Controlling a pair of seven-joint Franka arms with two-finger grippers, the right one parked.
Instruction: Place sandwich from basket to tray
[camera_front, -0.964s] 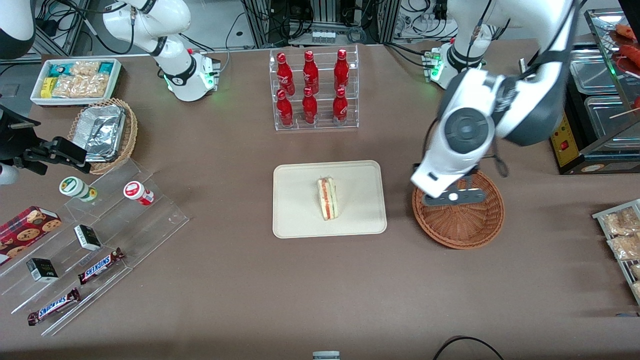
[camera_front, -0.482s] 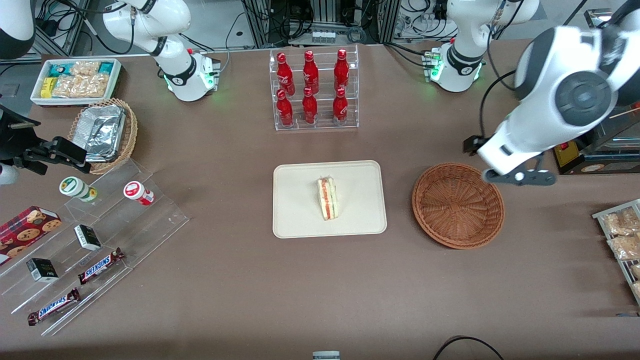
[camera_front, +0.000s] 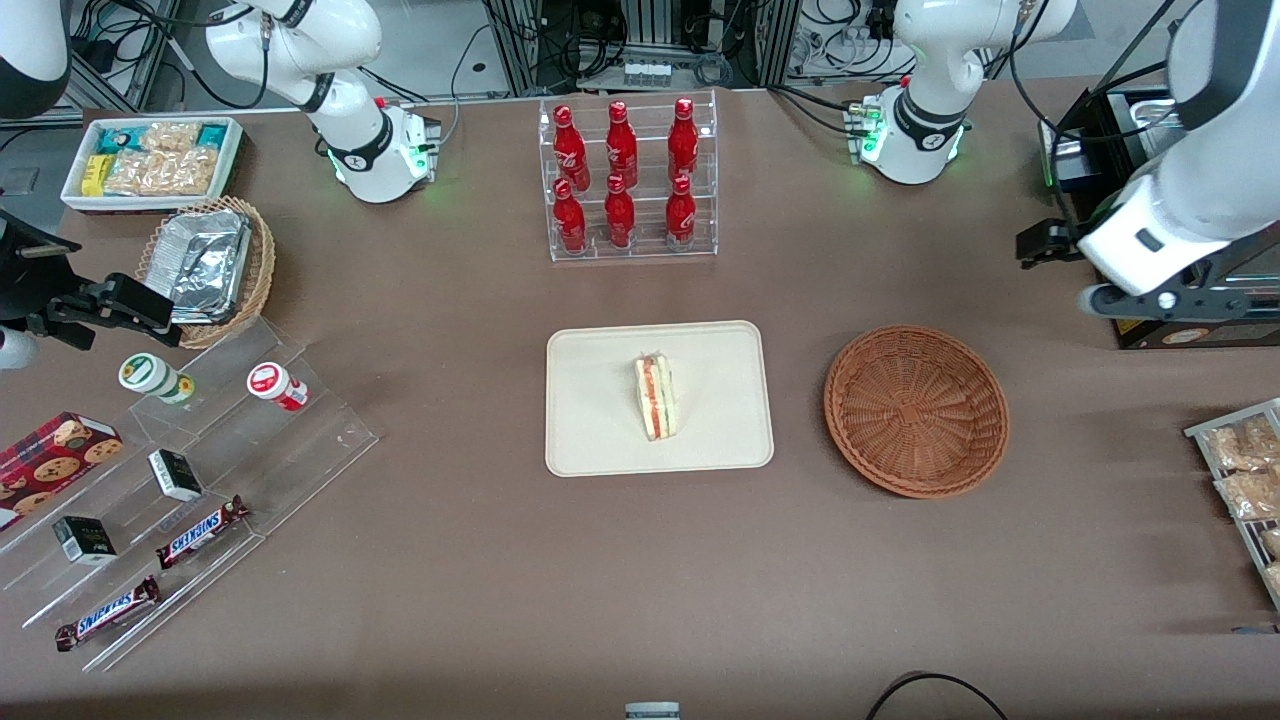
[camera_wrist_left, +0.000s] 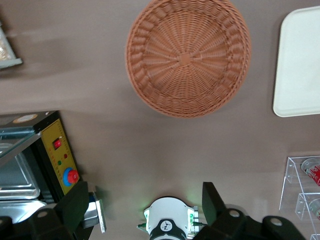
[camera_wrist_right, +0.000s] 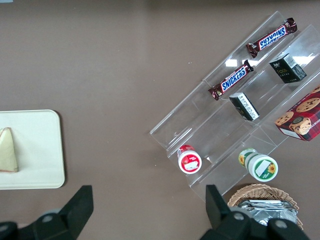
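step: putting done, sandwich (camera_front: 655, 397) lies on tray (camera_front: 590, 440) | gripper (camera_wrist_left: 145, 210) open, empty, high up, away from basket (camera_front: 916, 410) | next: just park

We see our left arm raised toward the working arm's end of the table, its gripper (camera_wrist_left: 145, 210) apparently open, holding nothing.

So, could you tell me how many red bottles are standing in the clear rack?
6: three on the upper tier, three on the lower. None seem hidden. The gripper hangs open, toward the working arm's end.
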